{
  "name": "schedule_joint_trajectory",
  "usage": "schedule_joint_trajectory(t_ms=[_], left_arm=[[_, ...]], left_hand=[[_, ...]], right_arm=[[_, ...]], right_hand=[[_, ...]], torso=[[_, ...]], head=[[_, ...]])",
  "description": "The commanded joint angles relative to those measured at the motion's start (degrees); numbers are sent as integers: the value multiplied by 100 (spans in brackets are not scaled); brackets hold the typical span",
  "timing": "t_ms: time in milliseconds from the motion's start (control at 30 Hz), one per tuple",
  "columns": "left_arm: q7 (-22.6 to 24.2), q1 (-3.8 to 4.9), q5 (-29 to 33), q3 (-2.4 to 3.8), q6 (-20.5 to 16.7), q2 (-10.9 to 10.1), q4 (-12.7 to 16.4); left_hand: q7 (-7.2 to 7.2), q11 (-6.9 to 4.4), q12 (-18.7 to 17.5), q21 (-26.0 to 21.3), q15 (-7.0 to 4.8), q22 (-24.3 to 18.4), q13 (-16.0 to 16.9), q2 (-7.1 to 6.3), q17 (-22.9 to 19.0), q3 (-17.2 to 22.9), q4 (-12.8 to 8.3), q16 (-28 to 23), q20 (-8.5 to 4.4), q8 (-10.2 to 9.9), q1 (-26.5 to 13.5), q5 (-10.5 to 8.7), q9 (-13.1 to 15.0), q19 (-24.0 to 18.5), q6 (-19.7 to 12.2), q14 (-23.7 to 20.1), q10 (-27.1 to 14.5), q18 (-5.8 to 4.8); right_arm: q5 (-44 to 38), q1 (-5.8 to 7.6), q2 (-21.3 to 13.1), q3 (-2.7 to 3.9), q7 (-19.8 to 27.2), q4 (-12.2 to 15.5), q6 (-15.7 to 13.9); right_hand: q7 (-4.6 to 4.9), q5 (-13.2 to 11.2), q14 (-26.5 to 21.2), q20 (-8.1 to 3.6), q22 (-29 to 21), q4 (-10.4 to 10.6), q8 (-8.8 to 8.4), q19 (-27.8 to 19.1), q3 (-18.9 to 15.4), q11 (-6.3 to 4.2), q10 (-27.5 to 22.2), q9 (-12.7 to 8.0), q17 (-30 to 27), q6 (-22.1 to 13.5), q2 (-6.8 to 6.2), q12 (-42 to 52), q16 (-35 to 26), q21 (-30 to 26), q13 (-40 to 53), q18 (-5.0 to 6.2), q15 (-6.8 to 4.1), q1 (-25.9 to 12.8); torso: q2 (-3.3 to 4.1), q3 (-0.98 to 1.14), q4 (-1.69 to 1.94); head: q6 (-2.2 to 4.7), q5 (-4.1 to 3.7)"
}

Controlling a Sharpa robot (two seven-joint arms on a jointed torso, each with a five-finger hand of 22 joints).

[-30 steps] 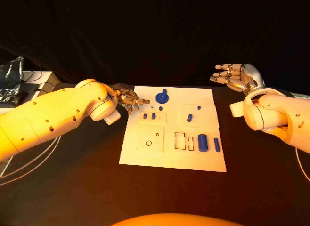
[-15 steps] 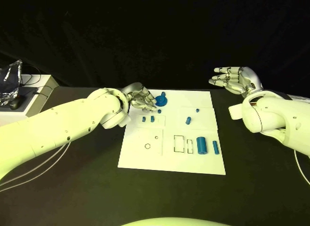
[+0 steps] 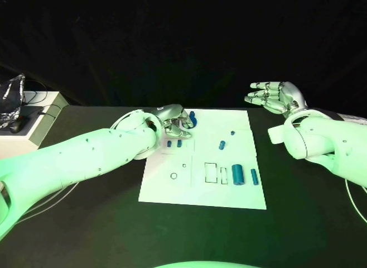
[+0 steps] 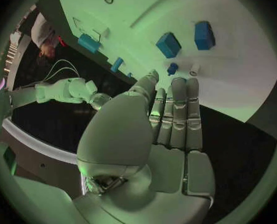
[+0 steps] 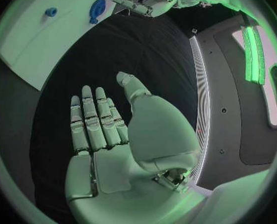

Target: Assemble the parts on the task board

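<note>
The white task board (image 3: 201, 190) lies mid-table. On it are two small blue blocks (image 3: 174, 143), a short blue peg (image 3: 222, 144), a blue cylinder (image 3: 238, 173) and a thin blue bar (image 3: 254, 177). My left hand (image 3: 177, 120) hovers over the board's far left corner, fingers loosely apart and holding nothing, partly covering a round blue part (image 3: 191, 116). The left wrist view shows its fingers (image 4: 174, 109) stretched toward the two blocks (image 4: 168, 45) and a small peg (image 4: 172, 68). My right hand (image 3: 274, 96) is raised beyond the far right corner, open and empty (image 5: 107, 129).
A white stand (image 3: 23, 134) with a clear bag (image 3: 6, 103) on it sits at the table's left edge. Cables (image 3: 39, 195) trail under the left arm. Outlined slots (image 3: 212, 171) and a ring mark (image 3: 174, 175) show on the board's near half.
My left hand has moved right and farther onto the board's far left corner, now overlapping the round blue part. The right hand has stayed raised in about the same place.
</note>
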Motion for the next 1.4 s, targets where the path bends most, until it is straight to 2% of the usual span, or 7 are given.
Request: schedule_joint_trajectory(t_ms=[33,300,533,800,1400], left_arm=[[23,1,-577,-30,-114,81,-78],[-52,0,-721,-65,-22,168,-175],[-118,-1,-745,-73,157,253,-269],[-173,-2,-748,-76,262,309,-379],[-244,-7,-692,-92,475,412,-524]], left_hand=[[-13,0,-33,81,-11,103,3,-46,-10,45,-1,130,-12,-26,5,-23,1,-5,62,12,55,54],[-14,8,-77,229,7,381,3,-60,-231,218,-35,466,37,-30,-31,-22,0,-90,238,-59,93,113],[-5,-21,-131,340,-12,536,0,-18,-290,328,-81,729,25,-36,-16,-19,-2,-70,304,-58,206,136],[14,-20,-273,390,-8,662,3,-17,-412,486,-124,869,39,-37,-55,-20,-2,-84,333,-81,310,164],[44,-19,-347,439,-1,788,3,27,-475,565,-172,1048,42,-40,-80,-22,-3,-60,350,-78,410,186]], right_arm=[[-63,-2,8,1,58,10,67],[-68,-2,9,1,58,13,66],[-69,-2,15,2,59,17,68],[-70,-2,13,2,58,24,68],[-72,-2,11,2,59,55,76]], right_hand=[[179,24,33,5,0,-12,-19,37,24,-28,-5,-7,-6,34,8,-39,-30,-6,2,-39,-7,-4],[179,24,33,5,0,-12,-19,37,24,-28,-5,-7,-6,34,8,-39,-30,-6,2,-39,-7,-4],[179,36,27,5,-1,-23,-19,26,41,-27,-7,-7,-6,32,5,-39,-31,-8,2,-40,-6,-16],[178,41,27,5,-2,-27,-18,18,50,-28,-5,-7,-6,39,4,-39,-30,-8,2,-42,-6,-25],[178,41,27,5,-2,-27,-18,18,50,-28,-5,-7,-6,39,4,-39,-30,-8,2,-42,-6,-25]], torso=[[2,-1,-4],[-5,3,4],[-7,6,1],[-7,7,2],[-8,3,1]], head=[[-3,-2],[-19,-24],[-34,-21],[-48,-33],[-74,-49]])
